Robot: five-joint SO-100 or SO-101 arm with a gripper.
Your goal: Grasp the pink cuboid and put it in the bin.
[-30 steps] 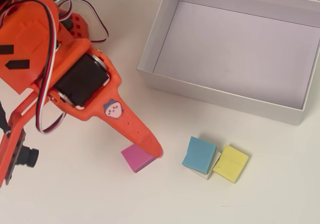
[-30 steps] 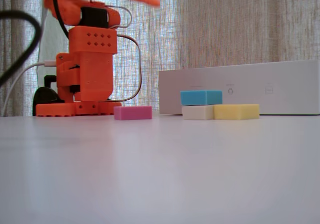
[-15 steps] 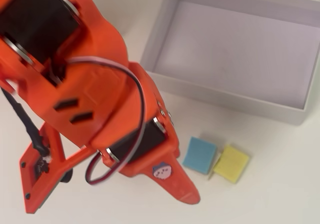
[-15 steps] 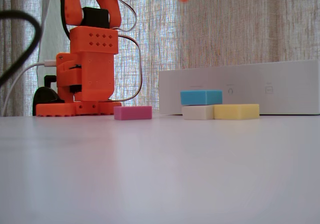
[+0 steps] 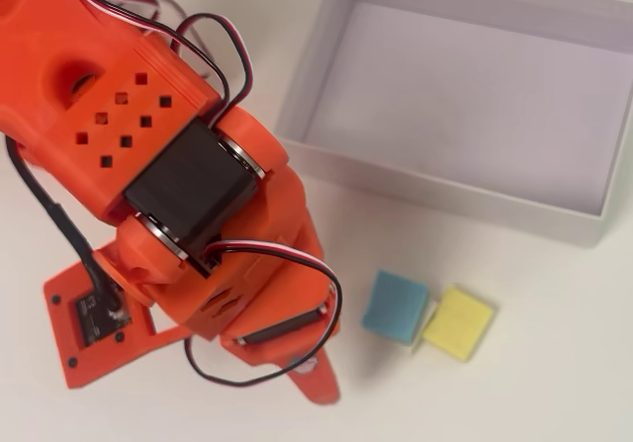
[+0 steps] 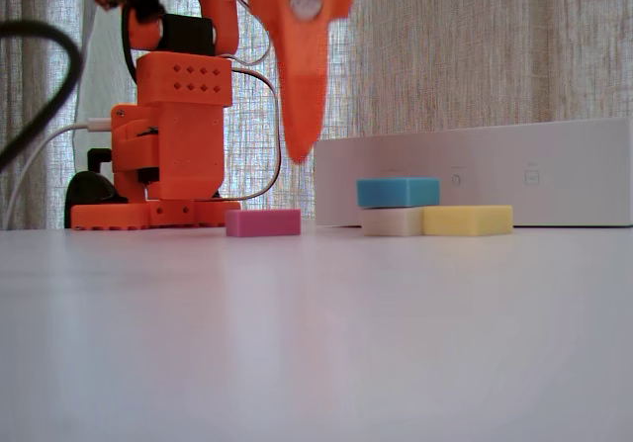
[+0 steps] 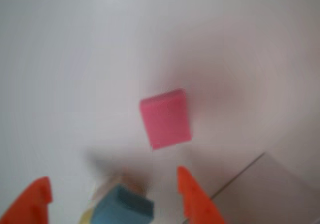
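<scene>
Fixed view: the spread, empty claw [image 6: 297, 150] has dropped toward the pink cuboid [image 6: 263, 222]

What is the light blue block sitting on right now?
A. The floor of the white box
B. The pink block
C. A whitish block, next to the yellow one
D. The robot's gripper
C: in the fixed view the light blue block rests on top of a whitish block that sits beside the yellow block, outside the bin and apart from the pink cuboid.
</scene>
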